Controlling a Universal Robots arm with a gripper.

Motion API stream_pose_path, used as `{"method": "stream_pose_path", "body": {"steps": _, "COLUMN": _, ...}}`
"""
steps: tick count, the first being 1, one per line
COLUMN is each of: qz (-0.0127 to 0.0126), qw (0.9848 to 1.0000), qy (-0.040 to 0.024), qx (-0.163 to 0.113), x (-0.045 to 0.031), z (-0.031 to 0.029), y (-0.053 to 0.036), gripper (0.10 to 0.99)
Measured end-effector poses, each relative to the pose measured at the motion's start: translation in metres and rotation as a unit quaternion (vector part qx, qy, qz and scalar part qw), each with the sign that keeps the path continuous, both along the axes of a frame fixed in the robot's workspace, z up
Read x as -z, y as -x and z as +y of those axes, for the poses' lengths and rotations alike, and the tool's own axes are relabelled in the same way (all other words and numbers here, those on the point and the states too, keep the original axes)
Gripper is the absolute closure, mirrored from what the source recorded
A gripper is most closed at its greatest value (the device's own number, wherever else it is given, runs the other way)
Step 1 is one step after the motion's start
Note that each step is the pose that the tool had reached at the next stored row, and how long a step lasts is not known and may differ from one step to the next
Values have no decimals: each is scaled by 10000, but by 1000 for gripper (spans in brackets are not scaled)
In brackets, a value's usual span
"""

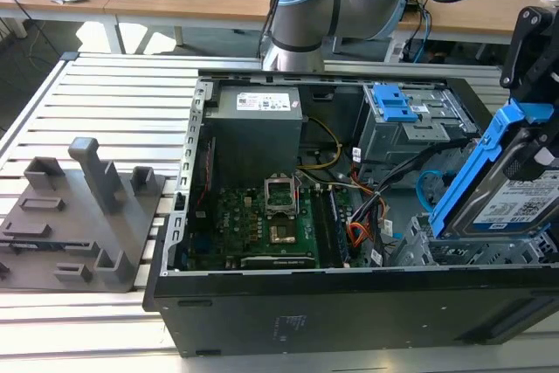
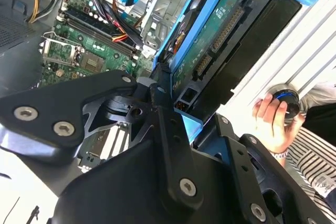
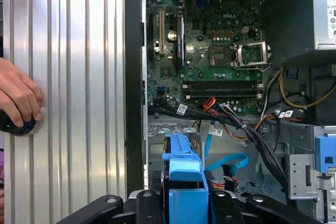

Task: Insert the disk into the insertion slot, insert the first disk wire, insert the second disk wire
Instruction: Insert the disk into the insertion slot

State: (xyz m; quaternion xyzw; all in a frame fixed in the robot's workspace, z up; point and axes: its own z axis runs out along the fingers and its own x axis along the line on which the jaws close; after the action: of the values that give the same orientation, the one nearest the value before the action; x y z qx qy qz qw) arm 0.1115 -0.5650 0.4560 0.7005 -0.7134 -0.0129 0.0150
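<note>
The gripper (image 1: pixel 524 159) pinches the disk (image 1: pixel 511 203), tilted just above the insertion slot (image 1: pixel 463 252) inside the open computer case (image 1: pixel 349 312), not yet seated

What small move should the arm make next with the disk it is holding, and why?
Probably lower the disk a little while levelling it toward the insertion slot. The gripper grips the disk by its blue carrier. In the exterior view the disk is steeply tilted, its lower end close to the slot's grey metal and most of its body above the bay.
</note>
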Motion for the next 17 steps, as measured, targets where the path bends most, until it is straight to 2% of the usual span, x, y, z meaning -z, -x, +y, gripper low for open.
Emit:
{"method": "stream_pose_path", "body": {"steps": 3, "qz": 0, "qw": 10000, "qy": 0, "qx": 0, "x": 48, "z": 29, "y": -10, "gripper": 722}}
{"method": "stream_pose_path", "body": {"steps": 4, "qz": 0, "qw": 10000, "qy": 0, "qx": 0, "x": 61, "z": 77, "y": -26, "gripper": 722}}
{"method": "stream_pose_path", "body": {"steps": 5, "qz": 0, "qw": 10000, "qy": 0, "qx": 0, "x": 67, "z": 101, "y": -34, "gripper": 722}}
{"method": "stream_pose_path", "body": {"steps": 9, "qz": 0, "qw": 10000, "qy": 0, "qx": 1, "x": 114, "z": 160, "y": -62, "gripper": 722}}
{"method": "stream_pose_path", "body": {"steps": 12, "qz": 0, "qw": 10000, "qy": 0, "qx": 0, "x": 180, "z": 176, "y": -65, "gripper": 722}}
{"method": "stream_pose_path", "body": {"steps": 17, "qz": 0, "qw": 10000, "qy": 0, "qx": 0, "x": 237, "z": 181, "y": -65, "gripper": 722}}
